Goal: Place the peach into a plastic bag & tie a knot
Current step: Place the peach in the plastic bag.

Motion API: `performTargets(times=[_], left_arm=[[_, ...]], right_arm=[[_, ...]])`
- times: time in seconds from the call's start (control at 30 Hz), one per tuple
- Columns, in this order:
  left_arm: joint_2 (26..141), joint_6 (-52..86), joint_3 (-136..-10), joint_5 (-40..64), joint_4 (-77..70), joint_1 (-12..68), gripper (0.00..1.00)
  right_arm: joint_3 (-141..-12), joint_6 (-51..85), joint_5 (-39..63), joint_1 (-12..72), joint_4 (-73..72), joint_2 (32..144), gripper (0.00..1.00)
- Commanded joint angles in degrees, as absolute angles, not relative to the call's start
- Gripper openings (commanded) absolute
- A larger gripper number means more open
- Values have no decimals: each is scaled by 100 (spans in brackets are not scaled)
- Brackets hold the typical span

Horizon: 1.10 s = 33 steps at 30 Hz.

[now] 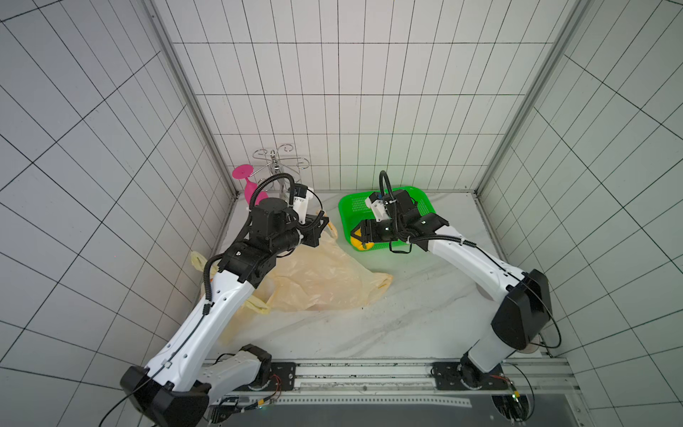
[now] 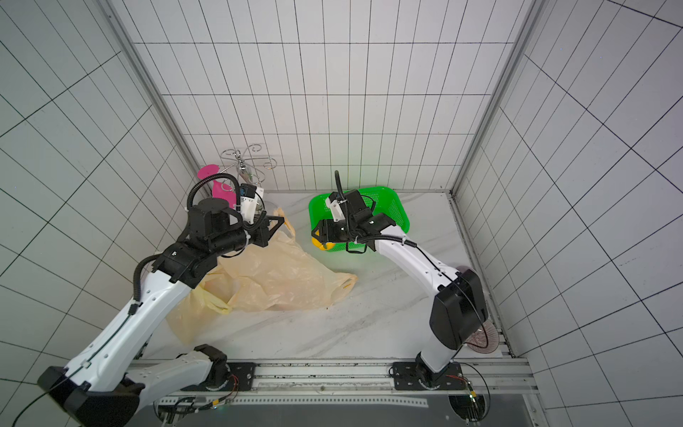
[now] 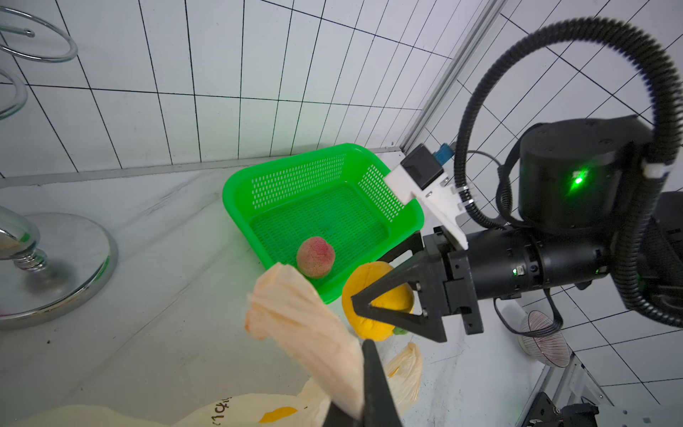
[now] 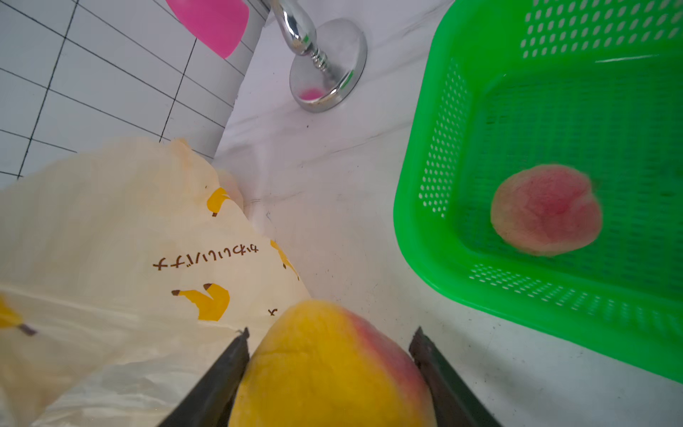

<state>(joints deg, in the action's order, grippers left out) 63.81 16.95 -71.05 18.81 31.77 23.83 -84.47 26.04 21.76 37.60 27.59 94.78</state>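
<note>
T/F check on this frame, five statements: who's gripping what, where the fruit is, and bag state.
1. The left end effector is shut on a handle of the plastic bag. True.
2. The right end effector grips a yellow fruit. True.
3. A pink peach lies in the green basket. True.
4. The yellow fruit is already inside the bag. False: it is in the right end effector's grip, beside the basket and outside the bag.
5. The bag is knotted. False: its handles are apart and untied.
</note>
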Motion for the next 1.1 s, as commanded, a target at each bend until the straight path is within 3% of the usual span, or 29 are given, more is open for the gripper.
performTargets(times=[0.0, 0.3, 0.47, 0.6, 0.67, 0.73, 0.83, 0.93, 0.97, 1.07], left_arm=[[6363, 1767, -7220, 1973, 3068, 2399, 1], [6338, 1841, -7186, 1850, 3034, 2584, 0], [6113, 2024, -6982, 1809, 2890, 2665, 0], [5973, 2047, -6743, 1775, 2756, 2671, 0], [5926, 2056, -6633, 1751, 2648, 2663, 0], [5915, 2071, -6574, 1739, 2553, 2646, 0], [5929, 2126, -6553, 1766, 2394, 2608, 0], [5950, 2105, -6636, 1801, 2342, 2595, 0], [5950, 2087, -6641, 1801, 2336, 2576, 0], [5917, 2029, -6567, 1805, 2398, 2431, 0]], right_arm=[[-8208, 2632, 2696, 4277, 2856, 9487, 0], [-8296, 3334, 3429, 4966, 1943, 9891, 0], [-7951, 4530, 2858, 4887, 18, 10751, 0], [-7457, 5226, 2092, 5045, -1150, 11052, 10], [-7469, 5106, 1652, 5183, -1043, 11124, 16], [-7564, 4955, 1582, 5245, -951, 11162, 15], [-7854, 4957, 1813, 5223, -491, 11221, 30], [-7974, 4525, 1951, 5186, 46, 11102, 67], [-7997, 4426, 2008, 5157, 280, 11011, 75], [-7839, 4065, 2051, 5004, 722, 10473, 86]])
